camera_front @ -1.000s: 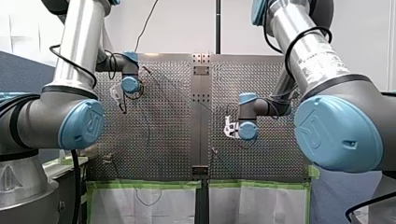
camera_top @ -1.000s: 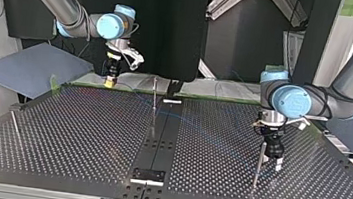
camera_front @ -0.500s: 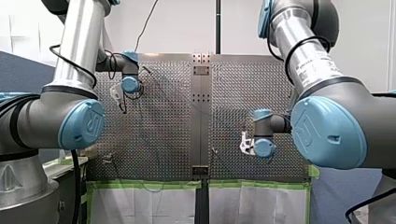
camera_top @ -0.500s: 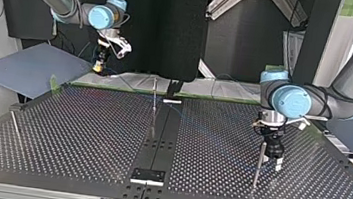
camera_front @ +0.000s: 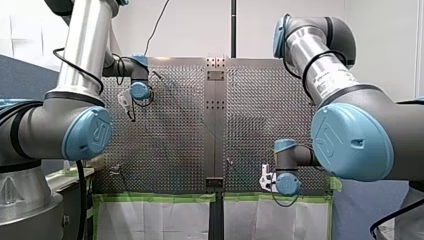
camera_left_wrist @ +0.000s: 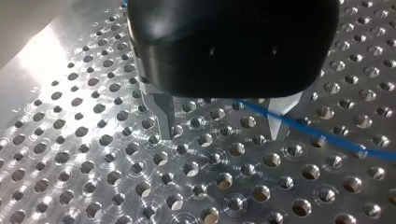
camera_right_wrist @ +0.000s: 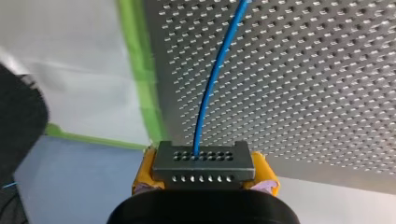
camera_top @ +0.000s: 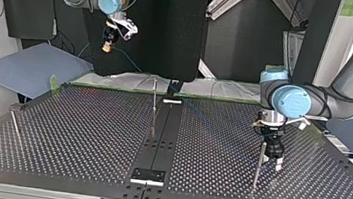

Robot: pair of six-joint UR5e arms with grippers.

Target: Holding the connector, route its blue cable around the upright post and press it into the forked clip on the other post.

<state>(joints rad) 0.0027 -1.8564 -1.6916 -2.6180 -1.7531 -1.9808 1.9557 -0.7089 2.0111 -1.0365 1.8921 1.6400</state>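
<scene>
Light was bright and even; glare washed the table (camera_left_wrist: 60, 81) beside the blurred left gripper (camera_left_wrist: 220, 136); the top view was dimmer.

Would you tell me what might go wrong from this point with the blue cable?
1. My right gripper holds the connector raised high near the table's edge; more tension might slip it from the yellow pads.
2. The blue cable runs close past one finger of my open left gripper and might snag there.
</scene>
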